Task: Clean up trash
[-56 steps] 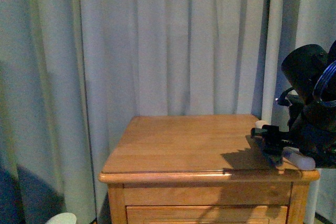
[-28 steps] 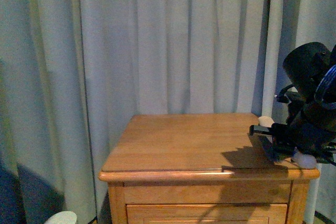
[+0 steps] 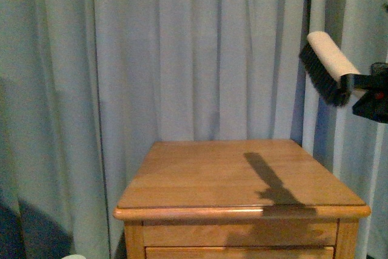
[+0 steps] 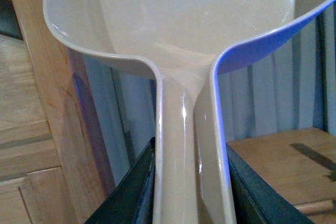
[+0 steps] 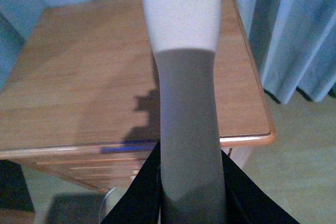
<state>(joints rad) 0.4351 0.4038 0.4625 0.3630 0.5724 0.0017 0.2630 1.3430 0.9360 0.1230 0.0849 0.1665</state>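
No trash shows in any view. The beige dustpan fills the left wrist view, and my left gripper is shut on its handle. My right gripper is shut on the brush, around its grey handle. In the front view the brush hangs high at the right edge, bristles facing down and left, well above the wooden nightstand. The left gripper is outside the front view.
Pale curtains hang close behind the nightstand and to its right. The brush casts a shadow on the nightstand top. Floor shows beyond its right edge. A wooden cabinet side stands beside the dustpan.
My right arm has risen from low over the nightstand's right front corner to high at the right edge, carrying the brush up. Only the brush's shadow now lies on the top.
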